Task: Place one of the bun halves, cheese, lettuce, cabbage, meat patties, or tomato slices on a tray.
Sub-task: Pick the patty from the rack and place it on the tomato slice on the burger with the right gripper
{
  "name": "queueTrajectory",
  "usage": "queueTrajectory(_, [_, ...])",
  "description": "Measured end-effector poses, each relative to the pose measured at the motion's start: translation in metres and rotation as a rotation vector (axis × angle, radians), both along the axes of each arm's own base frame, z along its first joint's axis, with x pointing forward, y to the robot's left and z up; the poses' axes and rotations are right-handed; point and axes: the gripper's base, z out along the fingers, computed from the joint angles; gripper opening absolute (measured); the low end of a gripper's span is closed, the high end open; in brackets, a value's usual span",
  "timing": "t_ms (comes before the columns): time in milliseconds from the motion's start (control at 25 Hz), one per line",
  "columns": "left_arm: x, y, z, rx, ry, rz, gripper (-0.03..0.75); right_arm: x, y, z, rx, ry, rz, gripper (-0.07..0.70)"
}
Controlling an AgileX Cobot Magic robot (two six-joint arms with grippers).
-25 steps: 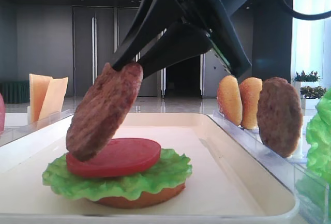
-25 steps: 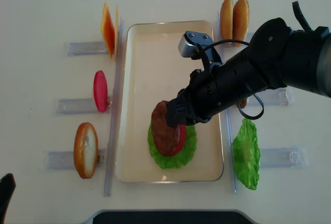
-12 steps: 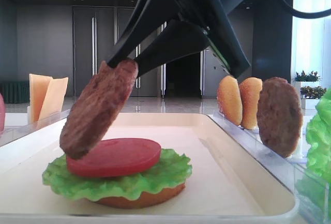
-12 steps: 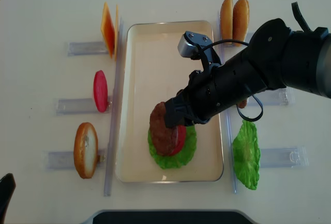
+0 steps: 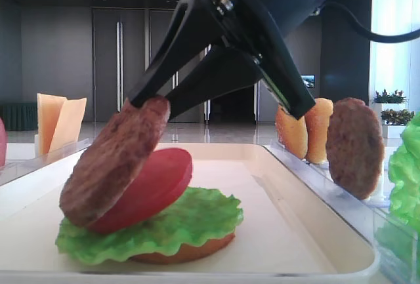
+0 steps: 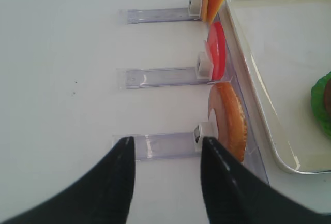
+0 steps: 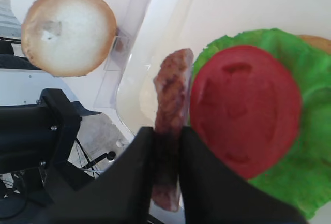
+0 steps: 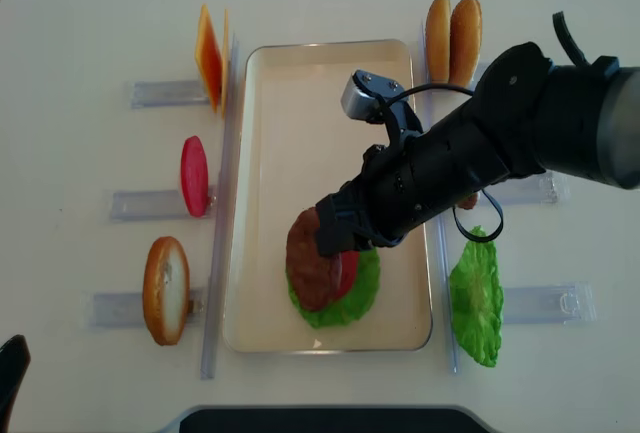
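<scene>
Black jaws of the right gripper [image 7: 166,146] are closed on the rim of a patty [image 5: 115,161], pinching it by its upper edge so the disc hangs tilted. Its lower edge is down against the tomato [image 5: 147,187], which sits propped at an angle on the lettuce [image 5: 177,222] and no longer lies flat. We judge the patty stiff, light and rough-faced: an edge pinch holds it without bending, and the grainy surface should resist slipping. The smooth tomato looks likelier to slide if pushed sideways. Under the lettuce a bun half [image 5: 190,252] shows as an orange edge. This stack lies at the near end of the tray [image 8: 300,83], the far end of which is bare. Outside the tray, clear racks hold spares upright: on the right, two buns [image 8: 450,25], another patty [image 5: 354,146] and a lettuce leaf [image 8: 476,298]; on the left, cheese [image 8: 210,53], a tomato slice [image 8: 194,175] and a bun [image 8: 165,290]. The left gripper [image 6: 168,177] hovers over the table near that left bun, fingers apart, holding nothing.
</scene>
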Motion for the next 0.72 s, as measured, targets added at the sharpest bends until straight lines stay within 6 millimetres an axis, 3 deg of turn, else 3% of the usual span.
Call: queueTrajectory(720, [0.0000,0.0000,0.0000,0.000,0.000,0.000,0.328,-0.0012,0.0016,-0.0007,0.018,0.014,0.019,0.134])
